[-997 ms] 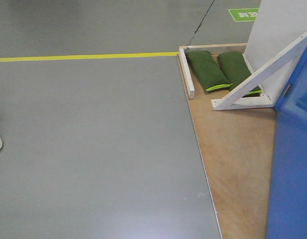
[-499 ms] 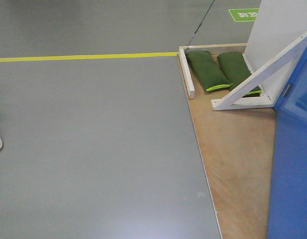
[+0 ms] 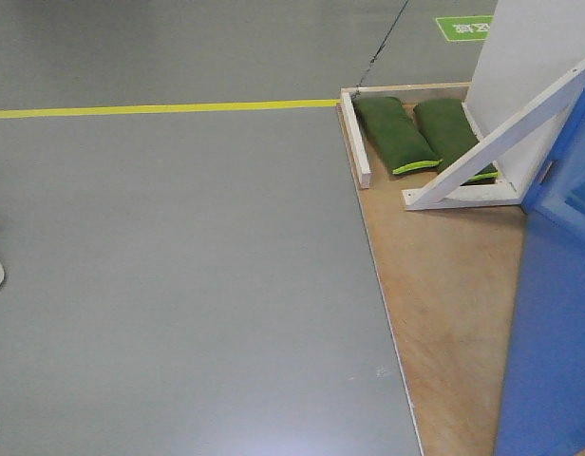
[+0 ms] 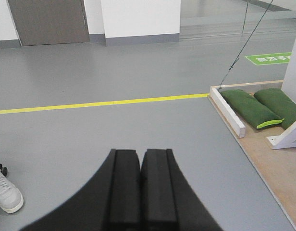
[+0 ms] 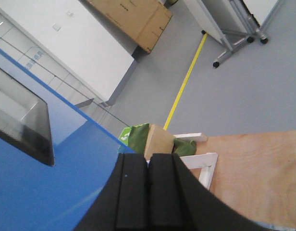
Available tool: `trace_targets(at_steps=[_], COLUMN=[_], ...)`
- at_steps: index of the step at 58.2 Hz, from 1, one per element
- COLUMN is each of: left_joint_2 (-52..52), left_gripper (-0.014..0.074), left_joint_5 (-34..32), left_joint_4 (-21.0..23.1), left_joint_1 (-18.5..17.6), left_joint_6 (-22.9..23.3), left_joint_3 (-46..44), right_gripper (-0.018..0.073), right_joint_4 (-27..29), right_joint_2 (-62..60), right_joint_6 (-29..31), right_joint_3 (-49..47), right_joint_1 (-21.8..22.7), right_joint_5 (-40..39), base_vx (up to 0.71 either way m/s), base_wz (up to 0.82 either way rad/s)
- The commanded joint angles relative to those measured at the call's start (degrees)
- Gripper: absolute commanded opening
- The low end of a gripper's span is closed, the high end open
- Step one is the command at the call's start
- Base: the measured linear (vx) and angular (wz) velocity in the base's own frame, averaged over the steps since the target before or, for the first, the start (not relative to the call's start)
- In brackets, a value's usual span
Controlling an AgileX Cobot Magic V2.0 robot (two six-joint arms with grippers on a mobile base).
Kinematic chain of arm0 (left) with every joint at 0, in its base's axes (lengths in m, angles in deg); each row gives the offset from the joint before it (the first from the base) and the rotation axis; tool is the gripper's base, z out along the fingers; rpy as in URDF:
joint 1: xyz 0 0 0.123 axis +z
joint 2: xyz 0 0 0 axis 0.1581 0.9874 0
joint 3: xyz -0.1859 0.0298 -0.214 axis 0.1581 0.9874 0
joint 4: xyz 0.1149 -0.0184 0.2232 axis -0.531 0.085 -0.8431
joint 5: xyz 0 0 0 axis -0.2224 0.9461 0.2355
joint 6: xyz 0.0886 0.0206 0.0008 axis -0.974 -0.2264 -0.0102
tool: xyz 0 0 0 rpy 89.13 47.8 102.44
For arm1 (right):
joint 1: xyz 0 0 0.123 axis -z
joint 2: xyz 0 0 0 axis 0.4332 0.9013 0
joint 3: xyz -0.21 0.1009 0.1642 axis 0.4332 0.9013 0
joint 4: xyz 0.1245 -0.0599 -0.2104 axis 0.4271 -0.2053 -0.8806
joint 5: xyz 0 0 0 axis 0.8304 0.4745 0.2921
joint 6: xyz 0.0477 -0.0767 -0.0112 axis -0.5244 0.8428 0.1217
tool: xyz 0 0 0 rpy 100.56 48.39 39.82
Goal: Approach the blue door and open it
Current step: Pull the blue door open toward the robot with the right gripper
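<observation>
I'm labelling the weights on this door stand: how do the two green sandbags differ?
The left sandbag lies beside the white rail, the right sandbag nearer the white panel. The left sandbag shows whole; the right sandbag's near end is crossed by the diagonal brace. Both are dark green with lime edging.

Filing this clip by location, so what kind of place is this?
Most likely an indoor test hall or workshop, not a home: grey floor with a yellow line, and a blue door on a plywood base, with a white brace and green sandbags beside it.
</observation>
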Motion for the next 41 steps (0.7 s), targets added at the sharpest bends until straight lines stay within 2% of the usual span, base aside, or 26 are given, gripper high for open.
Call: trace_targets(at_steps=[1, 13, 28, 41], left_joint_2=[-0.68, -0.68, -0.68, -0.68], left_gripper=[0.0073, 0.0073, 0.0073, 0.0073], left_joint_5=[-4.89, -4.89, -4.89, -4.89], left_joint_4=[0.12, 0.12, 0.12, 0.12], left_joint_1=[-0.37, -0.37, -0.37, -0.37], left_joint_6=[0.39, 0.39, 0.39, 0.39], left_joint_3=[-1.49, -1.49, -1.49, -1.49], right_gripper=[0.0012, 0.0012, 0.0012, 0.0012], right_joint_4=[2.84, 1.45, -3.21, -4.22], right_joint_2=[-2.9, -2.9, -2.9, -2.9], right_joint_6=[1.24, 1.51, 5.8, 5.81], right_joint_3=[-1.86, -1.86, -1.86, -1.86], right_joint_1=[-3.09, -8.58, -17.16, -23.4], right_joint_5=[-1.77, -2.01, -4.58, -6.79], base_vx=[0.0, 0.0, 0.0, 0.0], base_wz=[0.0, 0.0, 0.0, 0.0])
